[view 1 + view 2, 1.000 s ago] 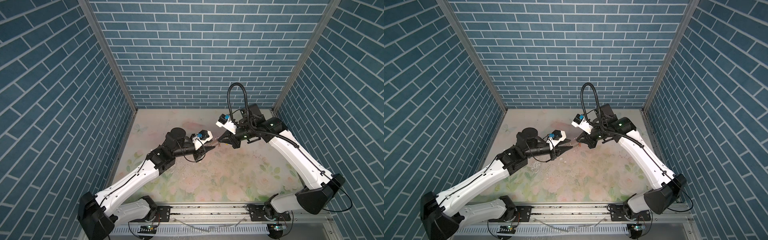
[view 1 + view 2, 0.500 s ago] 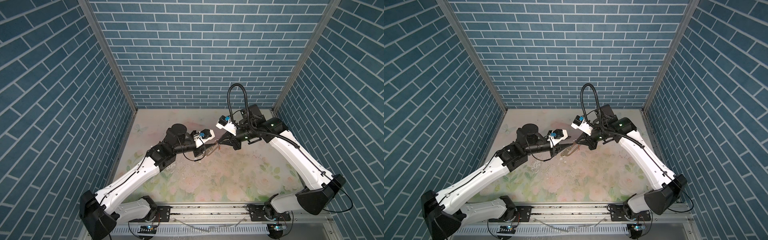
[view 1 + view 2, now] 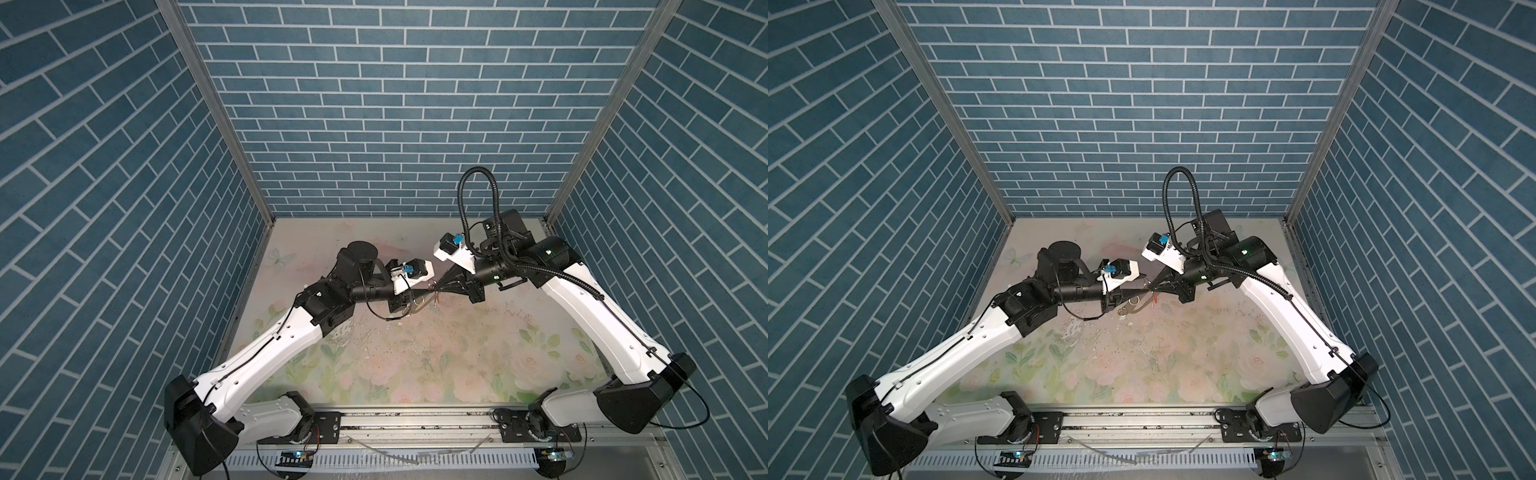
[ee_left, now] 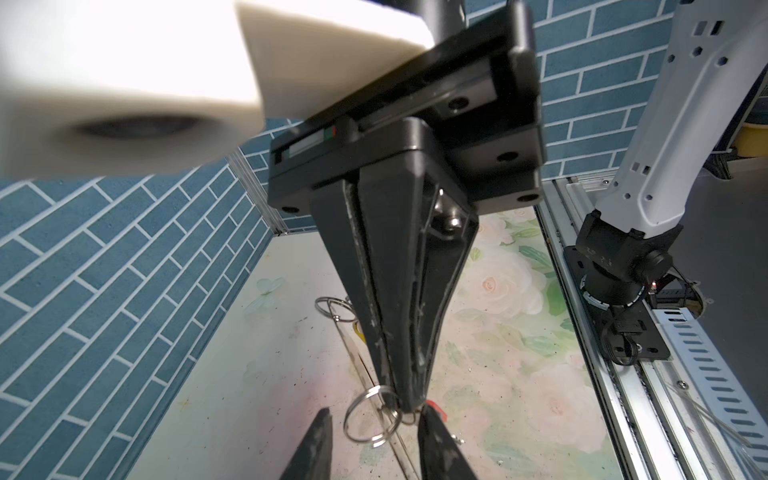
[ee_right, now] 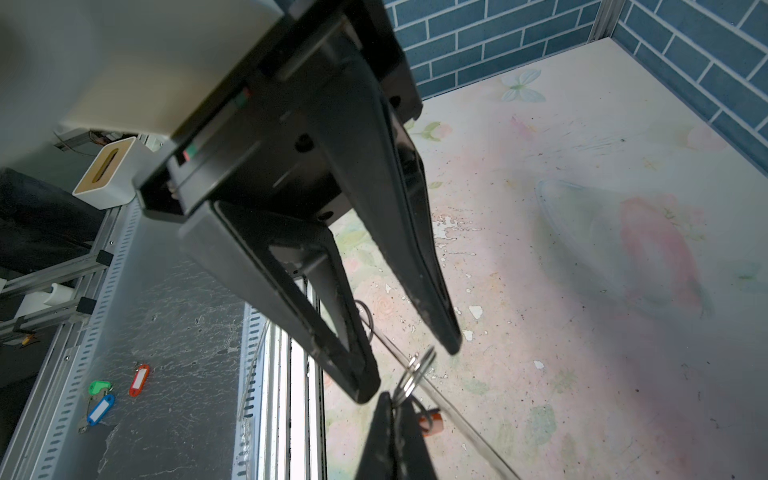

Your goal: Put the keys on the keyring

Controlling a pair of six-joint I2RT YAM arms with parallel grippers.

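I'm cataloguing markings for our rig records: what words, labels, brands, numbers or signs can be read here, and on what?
No text can be read anywhere.
Faint marks on the right arm's base joint: too blurred to read.
White inserts of the blue key tag and the orange-red key tag: too small to tell whether anything is written.

Both top views look steeply down from high at the front, facing the brick back wall, framing the whole floral table. The left wrist camera peers closely along the left gripper at the right gripper; the right wrist camera mirrors it.
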